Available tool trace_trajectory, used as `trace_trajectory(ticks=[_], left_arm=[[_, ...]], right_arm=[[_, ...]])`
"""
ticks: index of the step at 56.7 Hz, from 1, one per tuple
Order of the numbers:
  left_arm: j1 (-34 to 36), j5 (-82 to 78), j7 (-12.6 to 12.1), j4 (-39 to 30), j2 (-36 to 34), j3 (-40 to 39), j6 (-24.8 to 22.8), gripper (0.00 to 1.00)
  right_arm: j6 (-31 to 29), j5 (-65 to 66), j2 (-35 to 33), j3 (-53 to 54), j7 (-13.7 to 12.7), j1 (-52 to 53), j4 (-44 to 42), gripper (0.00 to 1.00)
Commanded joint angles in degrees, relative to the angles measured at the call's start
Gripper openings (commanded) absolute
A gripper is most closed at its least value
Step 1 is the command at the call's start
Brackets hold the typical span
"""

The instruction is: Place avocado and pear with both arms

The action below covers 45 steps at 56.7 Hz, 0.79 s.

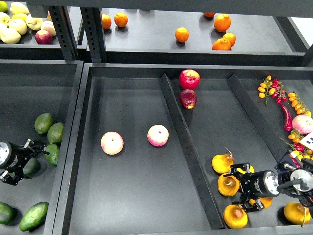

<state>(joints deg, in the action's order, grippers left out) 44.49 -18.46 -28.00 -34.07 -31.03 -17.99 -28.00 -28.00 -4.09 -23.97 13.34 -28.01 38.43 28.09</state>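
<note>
Several dark green avocados lie in the left bin: two at the back, one by my upper fingertip, two at the bottom. My left gripper is open, its fingers spread around a partly hidden avocado. Orange-yellow pears lie in the right compartment's front. My right gripper is open, its fingers above and below one pear that shows its brown patch. Other pears lie behind, in front and to the right.
Two pink-cream fruits lie in the middle compartment. Red fruits sit at the back behind a slanted divider. Peppers and small tomatoes fill the far right. Oranges and apples sit on the back shelf.
</note>
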Motion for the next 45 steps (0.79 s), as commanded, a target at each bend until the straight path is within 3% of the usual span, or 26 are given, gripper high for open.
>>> trace_trajectory(ticks=[1, 13, 45], left_arm=[[0.07, 2.28, 0.00, 0.14, 0.00, -5.03, 0.00, 0.99], [0.07, 5.28, 0.00, 0.05, 0.62, -14.08, 0.00, 0.99], [-2.21, 23.91, 0.00, 0.14, 5.36, -28.85, 0.00, 0.99]], right_arm=[[0.00, -0.21, -1.42, 0.20, 0.01, 1.39, 0.30, 1.00], [0.00, -1.79, -2.39, 3.27, 0.01, 1.92, 0.56, 1.00], [0.00, -2.06, 1.74, 29.11, 0.01, 0.42, 0.56, 1.00]])
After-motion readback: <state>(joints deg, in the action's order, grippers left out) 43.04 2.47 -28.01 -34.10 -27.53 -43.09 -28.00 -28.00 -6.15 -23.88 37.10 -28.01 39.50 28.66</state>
